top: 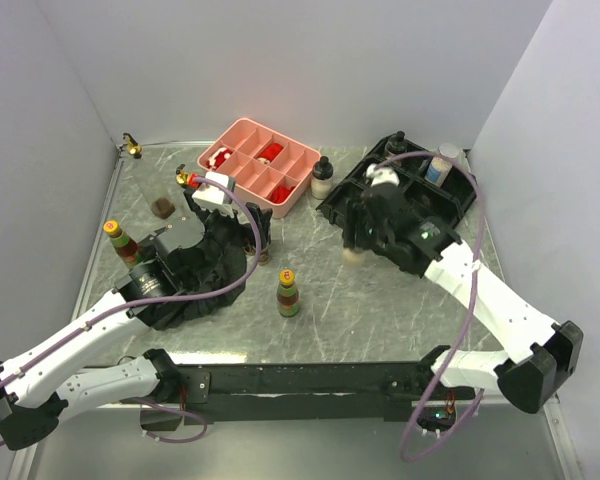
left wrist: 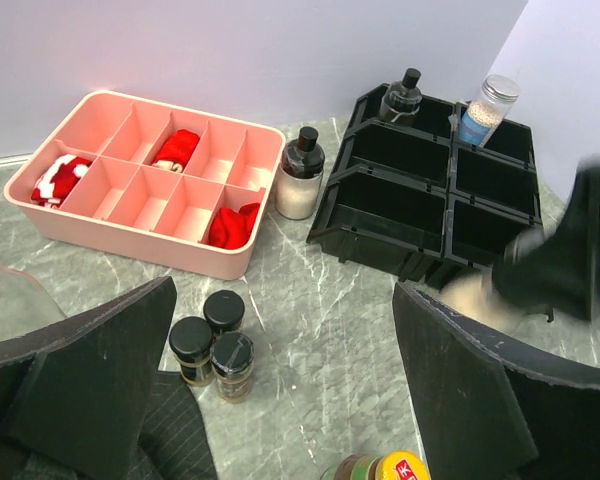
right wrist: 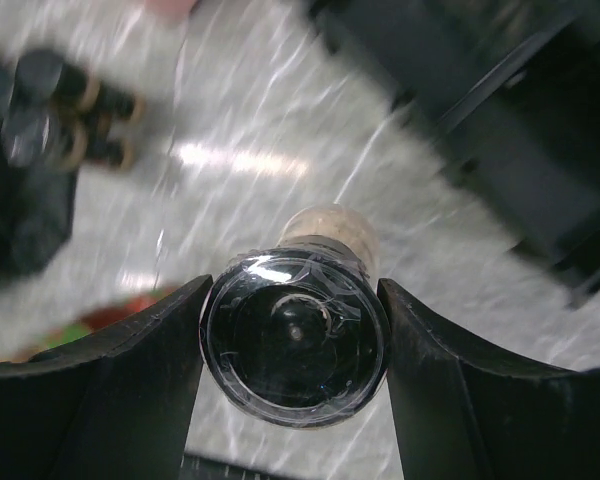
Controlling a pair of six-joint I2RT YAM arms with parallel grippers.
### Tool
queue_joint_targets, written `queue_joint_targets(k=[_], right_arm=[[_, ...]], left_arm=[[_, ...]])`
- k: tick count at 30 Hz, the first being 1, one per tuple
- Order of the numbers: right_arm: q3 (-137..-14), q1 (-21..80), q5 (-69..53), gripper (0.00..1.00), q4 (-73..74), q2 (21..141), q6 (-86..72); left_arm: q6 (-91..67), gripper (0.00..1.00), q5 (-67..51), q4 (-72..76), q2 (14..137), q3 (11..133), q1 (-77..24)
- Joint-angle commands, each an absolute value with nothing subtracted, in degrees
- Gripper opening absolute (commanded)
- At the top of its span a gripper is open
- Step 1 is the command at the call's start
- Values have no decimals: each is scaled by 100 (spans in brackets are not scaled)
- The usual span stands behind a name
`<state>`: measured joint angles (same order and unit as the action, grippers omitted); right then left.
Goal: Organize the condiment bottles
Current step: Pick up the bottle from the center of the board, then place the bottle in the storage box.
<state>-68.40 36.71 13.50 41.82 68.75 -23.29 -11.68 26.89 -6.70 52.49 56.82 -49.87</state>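
Between the fingers of the right claw (top: 365, 235), a pale shaker (right wrist: 295, 345) is being pinched at its dark lid, both fingers pressing on the lid's sides, just in front of the black rack (top: 420, 195). Its base is clearing the worktop (top: 380, 310). The hold is catching only the round, glossy top, so I am judging that the shaker could be twisting or sliding out, above all if the arm is travelling fast, as the blur around it is suggesting. Its hanging body could also be clipping the rack's near wall, tipping it or jolting the black-topped bottle (left wrist: 402, 95) and the grey-lidded jar (left wrist: 485, 108) standing in the back row. The left claw (left wrist: 285, 300) is gaping wide and holding nothing, near three black-lidded jars (left wrist: 215, 345) beside the black cloth (top: 195, 290). The worktop is showing a grey, marbled, shiny face, probably slippery, so a dropped shaker might be rolling toward the yellow-capped bottle (top: 287, 292). Plain white walls (top: 310, 60) are closing in the back and both sides.
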Motion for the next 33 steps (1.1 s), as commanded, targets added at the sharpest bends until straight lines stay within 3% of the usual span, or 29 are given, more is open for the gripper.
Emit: queue_joint_targets(k=[1,13,33], right_arm=[[-7514,2963,1811,34,3727,7048,-2066],[-8305,942,2355,34,2725,8146,-1951],[-8728,-140,1549,32,1793,9536,-1652]], left_arm=[[-1143,96,2804,-475,5221,5704,-5001],[-1151,96,2795,-457,5124,5696,-5001],[-1160,96,2733,-448,5133,5678,-5001]])
